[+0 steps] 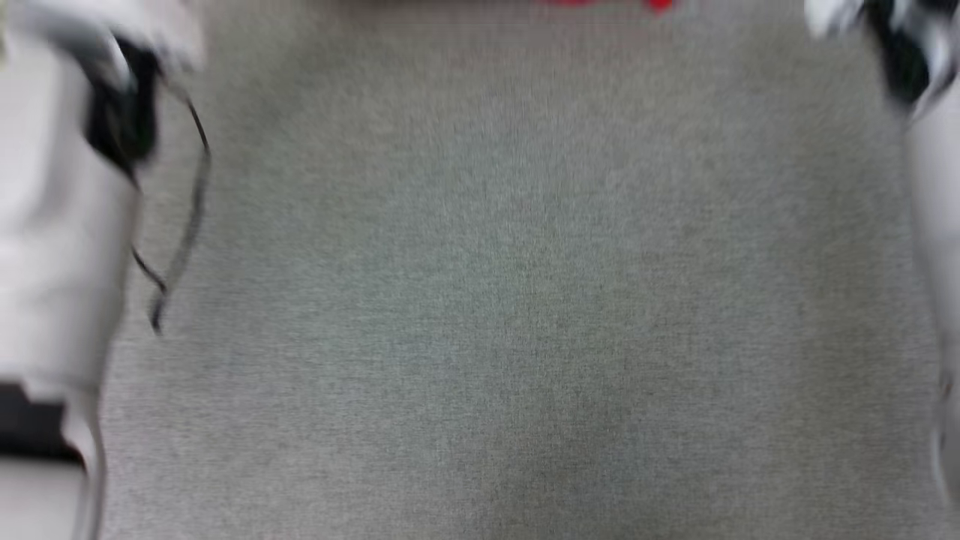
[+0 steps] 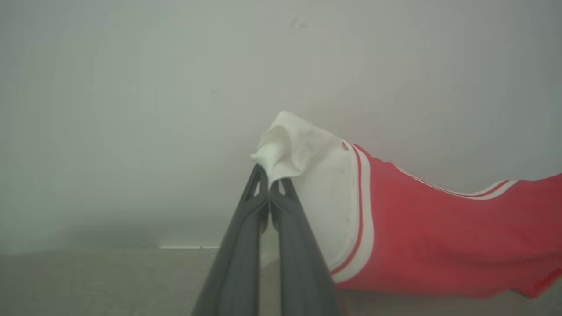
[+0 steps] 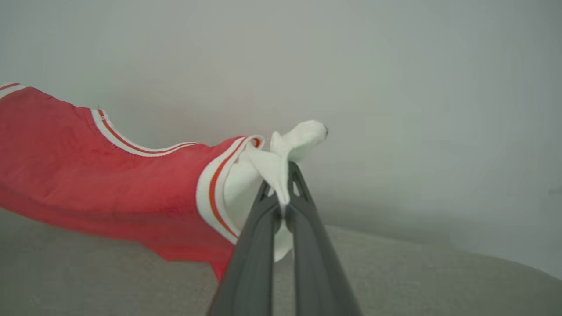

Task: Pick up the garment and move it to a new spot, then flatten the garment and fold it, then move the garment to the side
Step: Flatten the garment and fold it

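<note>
1. One garment (image 2: 439, 228), red with red-and-white stripe trim, hangs stretched between two claws above one grey surface (image 1: 487, 300). Whether its lower edge touches that surface is unclear.
2. The left claw (image 2: 268, 177) has its two dark fingers (image 2: 246, 228) pressed together, pinching one white sleeve end (image 2: 307, 153).
3. The right claw (image 3: 281, 180) has its two fingers closed on the other white sleeve end (image 3: 300, 136), which bunches above the tips.
4. The blurred head view shows two pale forearms, the left forearm (image 1: 52, 225) and the right forearm (image 1: 934, 225). One thin dark cable (image 1: 187, 225) runs beside the left one, and a red sliver of the garment lies at the top edge.
</note>
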Tool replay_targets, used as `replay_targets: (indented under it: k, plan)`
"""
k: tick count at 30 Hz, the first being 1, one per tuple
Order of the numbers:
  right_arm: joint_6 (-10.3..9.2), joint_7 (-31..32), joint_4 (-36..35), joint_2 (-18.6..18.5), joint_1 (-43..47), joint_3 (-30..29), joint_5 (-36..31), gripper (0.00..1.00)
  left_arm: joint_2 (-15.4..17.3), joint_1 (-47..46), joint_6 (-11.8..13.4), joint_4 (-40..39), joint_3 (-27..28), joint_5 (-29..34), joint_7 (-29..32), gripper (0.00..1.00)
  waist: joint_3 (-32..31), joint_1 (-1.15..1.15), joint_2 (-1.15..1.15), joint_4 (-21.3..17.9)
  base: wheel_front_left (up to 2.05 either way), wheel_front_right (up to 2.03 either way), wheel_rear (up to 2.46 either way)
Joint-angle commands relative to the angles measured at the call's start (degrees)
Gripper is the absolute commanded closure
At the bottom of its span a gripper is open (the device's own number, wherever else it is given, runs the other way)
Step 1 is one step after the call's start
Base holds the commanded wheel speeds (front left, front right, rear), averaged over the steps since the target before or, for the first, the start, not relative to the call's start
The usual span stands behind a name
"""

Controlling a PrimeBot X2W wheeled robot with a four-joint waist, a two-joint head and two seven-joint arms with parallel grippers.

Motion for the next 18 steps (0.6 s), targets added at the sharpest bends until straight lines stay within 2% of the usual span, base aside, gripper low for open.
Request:
replay_targets:
  k: [1,8,14,18]
  plan:
    - [-0.06,-0.18,-1.42,-0.7,3.3,0.26,0.47,1.0,-0.03,2.92,0.17,-1.03,0.26,-0.34,-0.34,1.0,-4.02,0.0,0.0,0.52,0.0,0.0,0.0]
    - [-0.07,3.38,-11.59,-2.14,24.82,0.34,4.43,1.0,1.08,24.25,3.01,-9.02,1.93,-1.88,-0.57,1.0,-12.68,0.0,0.0,0.38,0.0,0.0,0.0]
    - [-0.07,8.15,-22.87,-2.72,44.0,-2.24,6.36,1.0,2.26,42.37,7.54,-17.27,2.46,-3.57,0.52,1.0,-19.3,0.0,0.0,0.85,0.0,0.0,0.0]
    - [-0.07,11.24,-30.45,-1.33,56.78,-5.27,6.43,1.0,3.12,53.02,11.32,-23.13,2.44,-4.63,2.17,1.0,-22.81,0.0,0.0,1.38,0.0,0.0,0.0]
